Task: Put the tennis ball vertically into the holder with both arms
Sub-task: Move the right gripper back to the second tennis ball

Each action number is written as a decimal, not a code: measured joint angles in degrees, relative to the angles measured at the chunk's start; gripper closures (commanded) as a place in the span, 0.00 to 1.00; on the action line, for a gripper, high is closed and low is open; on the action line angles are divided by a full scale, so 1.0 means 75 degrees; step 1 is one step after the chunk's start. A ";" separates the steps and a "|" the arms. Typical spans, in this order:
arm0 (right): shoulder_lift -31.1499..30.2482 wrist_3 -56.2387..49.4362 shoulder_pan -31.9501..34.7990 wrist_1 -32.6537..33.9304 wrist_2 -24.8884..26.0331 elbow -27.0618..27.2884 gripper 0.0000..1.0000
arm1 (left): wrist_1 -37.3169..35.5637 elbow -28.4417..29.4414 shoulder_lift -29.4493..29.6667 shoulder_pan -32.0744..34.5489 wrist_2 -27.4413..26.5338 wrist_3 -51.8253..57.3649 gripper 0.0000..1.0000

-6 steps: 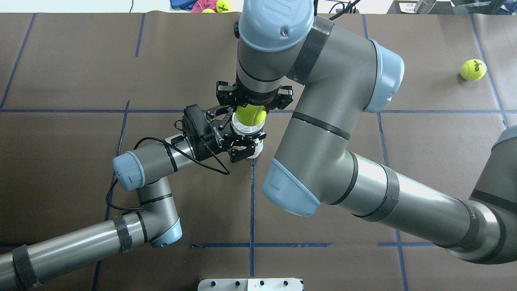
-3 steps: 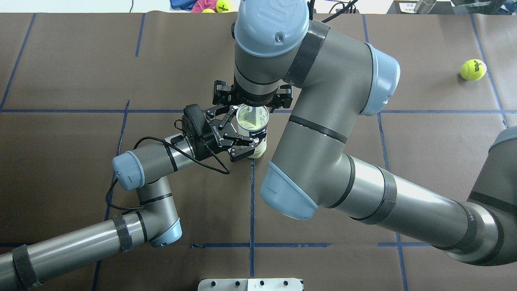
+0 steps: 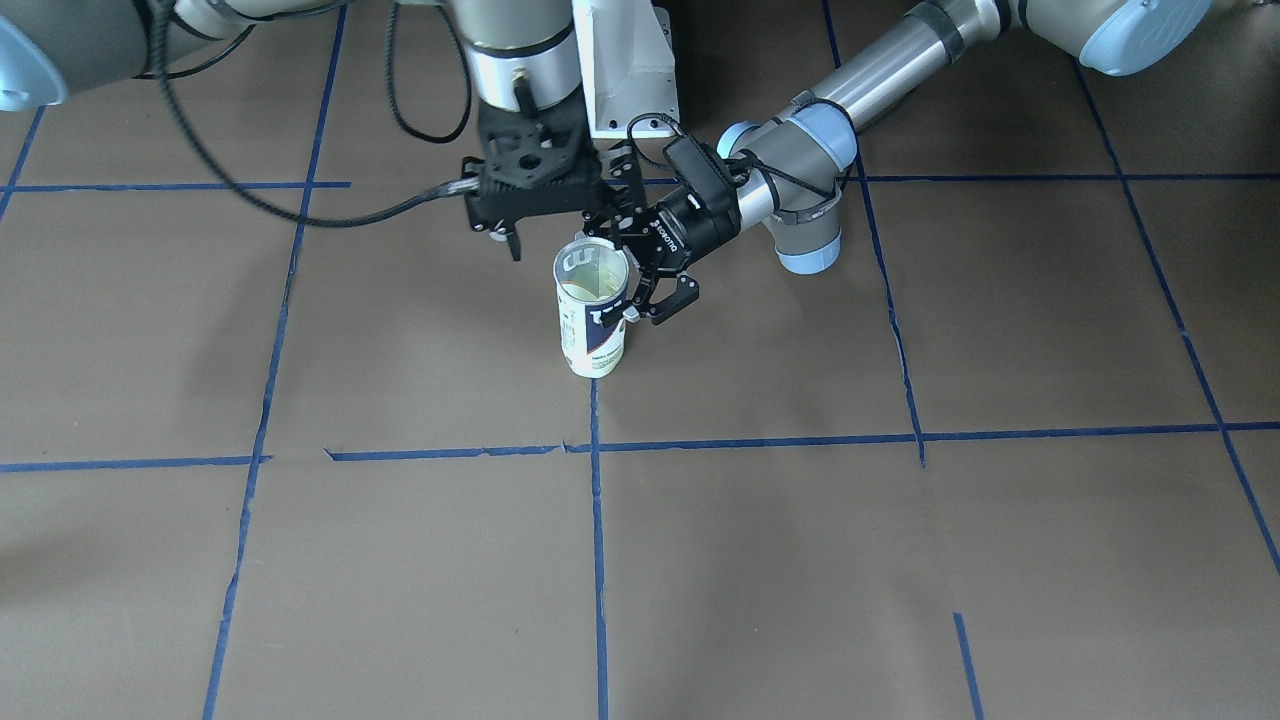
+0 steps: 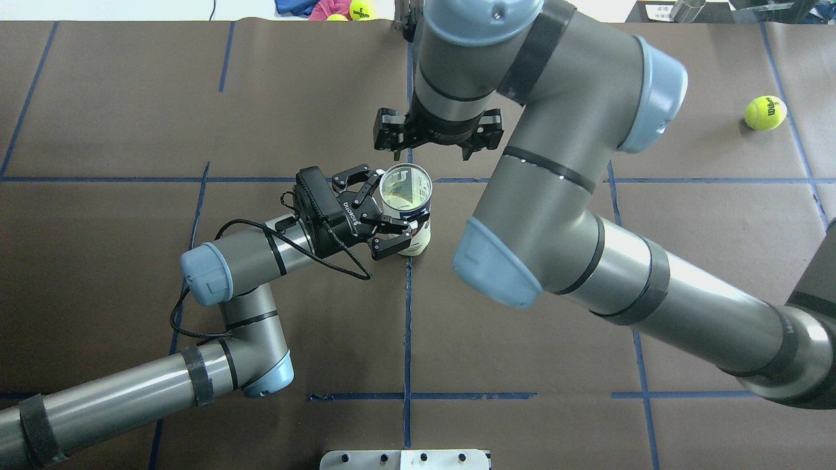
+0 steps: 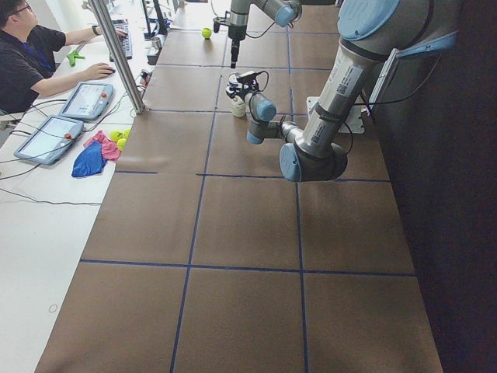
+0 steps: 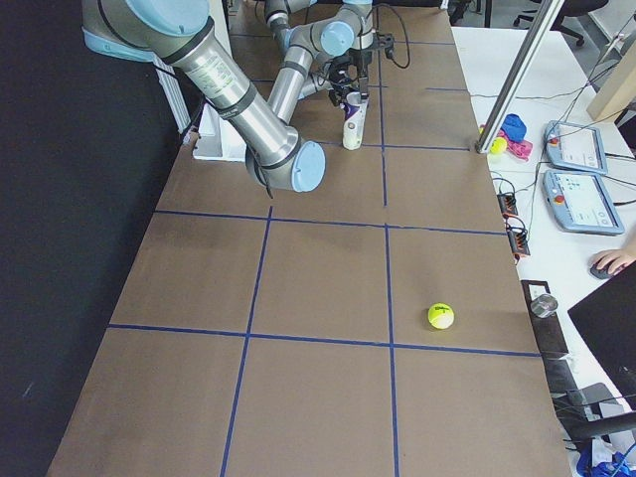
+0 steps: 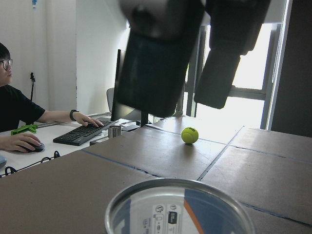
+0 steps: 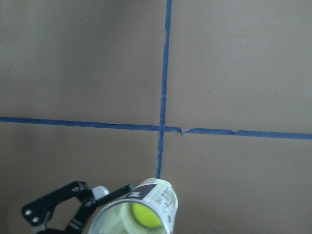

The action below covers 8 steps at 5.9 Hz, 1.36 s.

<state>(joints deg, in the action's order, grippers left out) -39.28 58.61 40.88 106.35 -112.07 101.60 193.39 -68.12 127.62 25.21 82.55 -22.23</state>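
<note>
overhead and front shots are bright and even, lit from above, with just soft fuzzy shadows on the table [image 4: 98, 98] and streaky glare along the right arm [image 4: 705, 307] tube. left wrist cam is badly backlit: window [image 7: 243, 73] blown out white, two dark blobs up top [image 7: 161, 53] totally out of focus, holder [image 7: 180, 209] rim soft too. right wrist cam looks dim, greyish and mushy.

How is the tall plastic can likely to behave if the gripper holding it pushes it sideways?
The can stands tall and narrow on a small base, so it would probably tip rather than slide. Its clear wall looks thin, so a hard squeeze may dent it. The ball seen inside it likely adds some steadiness.
</note>
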 measured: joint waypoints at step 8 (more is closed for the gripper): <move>-0.2889 -0.7728 0.4209 -0.2177 -0.2340 -0.2473 0.02 | 0.0007 -0.0010 -0.0033 0.0013 -0.0001 -0.0012 0.20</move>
<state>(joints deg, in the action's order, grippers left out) -60.95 0.65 72.44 90.02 -129.63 83.05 193.44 -68.19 127.37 25.31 82.55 -22.32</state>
